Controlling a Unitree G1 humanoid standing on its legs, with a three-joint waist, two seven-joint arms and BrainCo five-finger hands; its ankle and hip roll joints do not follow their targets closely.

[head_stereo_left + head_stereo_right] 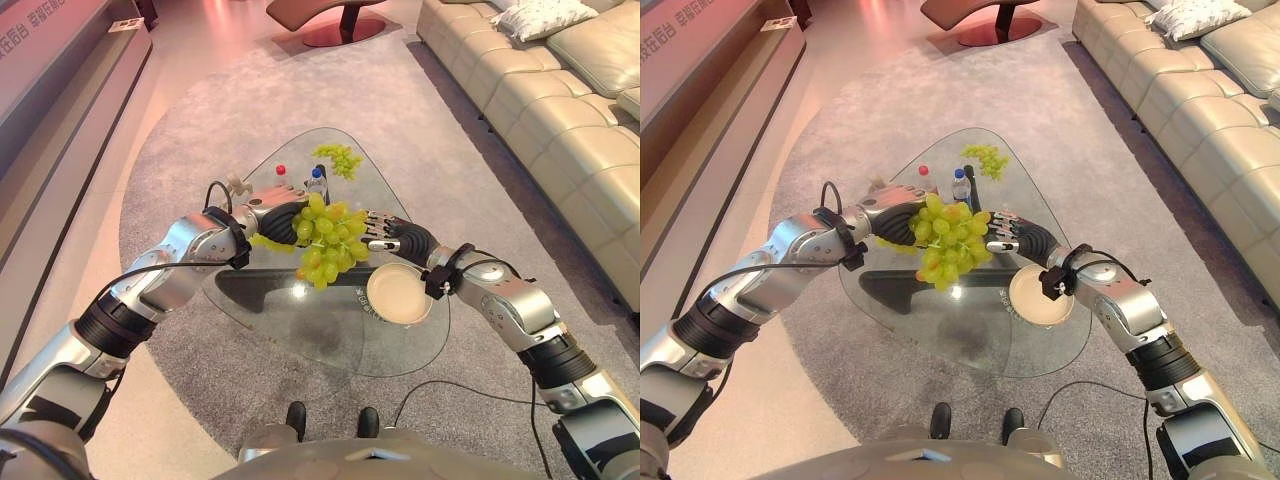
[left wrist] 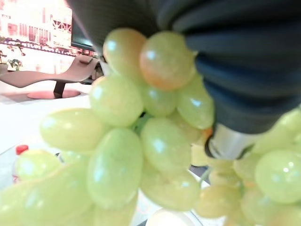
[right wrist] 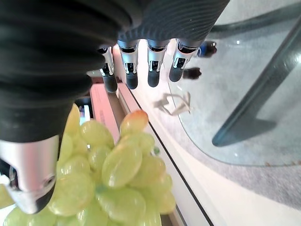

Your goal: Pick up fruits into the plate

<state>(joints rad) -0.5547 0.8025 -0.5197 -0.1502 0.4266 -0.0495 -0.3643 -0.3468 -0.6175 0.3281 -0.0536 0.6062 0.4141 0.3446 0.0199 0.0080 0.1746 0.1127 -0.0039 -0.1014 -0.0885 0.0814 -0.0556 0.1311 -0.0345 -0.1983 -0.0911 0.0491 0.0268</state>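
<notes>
The left hand [image 1: 268,222] grasps the grape bunch [image 1: 325,240], hanging just up-left of the plate [image 1: 398,293]. The right hand [image 1: 398,238], fingers straight and released, touches the bunch beside the plate

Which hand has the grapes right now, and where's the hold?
The left hand holds the grape bunch at its upper left side, clear of the glass table. The right hand is alongside, fingers straight, not gripping.
</notes>
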